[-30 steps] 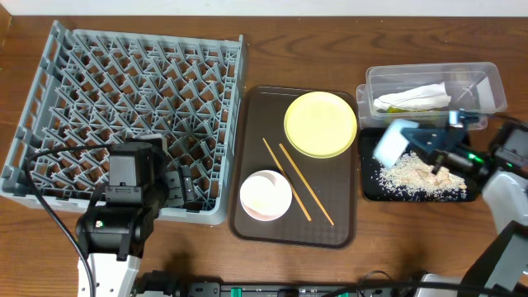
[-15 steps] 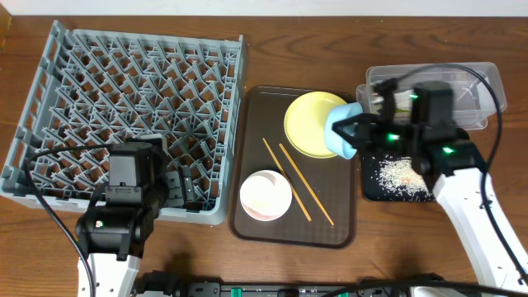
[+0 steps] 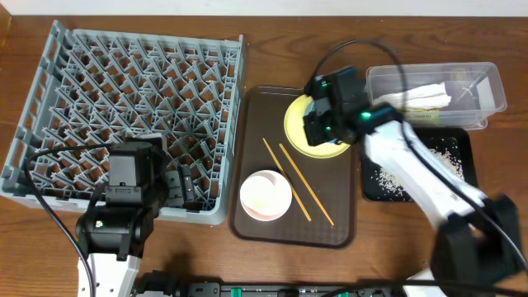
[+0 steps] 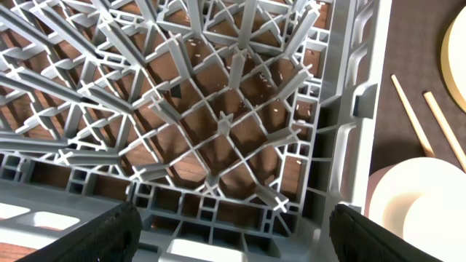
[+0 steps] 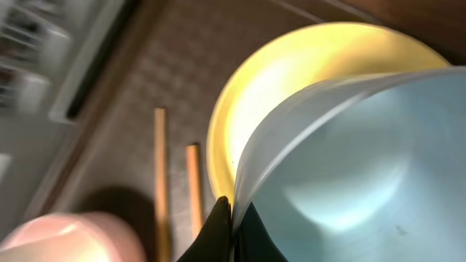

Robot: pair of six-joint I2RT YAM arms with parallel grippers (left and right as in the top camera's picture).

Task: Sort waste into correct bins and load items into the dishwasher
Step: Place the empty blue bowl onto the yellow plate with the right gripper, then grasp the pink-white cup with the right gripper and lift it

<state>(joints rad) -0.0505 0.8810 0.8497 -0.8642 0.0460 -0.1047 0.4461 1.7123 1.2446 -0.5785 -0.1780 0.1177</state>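
Biggest thing on the table (image 3: 379,247) is the grey dish rack (image 3: 132,99), parked at 9–10 o'clock in the overhead view. Nothing can be seen loaded in it. The left pincer (image 4: 233,229) is hung over the rack's corner nearest the serving tray, at about 7 o'clock, jaws spread wide with nothing held between them.

The brown serving tray (image 3: 330,227) is set dead centre. The clear tub (image 3: 487,82) is found at 2 o'clock with the white napkin (image 3: 421,95) inside, and the black tray (image 3: 462,165) sits just below it at 3 o'clock, with rice scraps (image 3: 392,175) scattered in it.

On the serving tray, the yellow plate (image 3: 297,132) is placed at its 1 o'clock end, partly covered by the right arm. The light blue bowl (image 5: 342,167) is pinched by its rim in the right pincer (image 5: 231,218) – clamped tight on the thin edge – and held tilted right above the plate. The white bowl (image 3: 266,195) is at the tray's 7 o'clock corner, and the two chopsticks (image 3: 295,183) are laid side by side, slanted, between the bowl and the plate.
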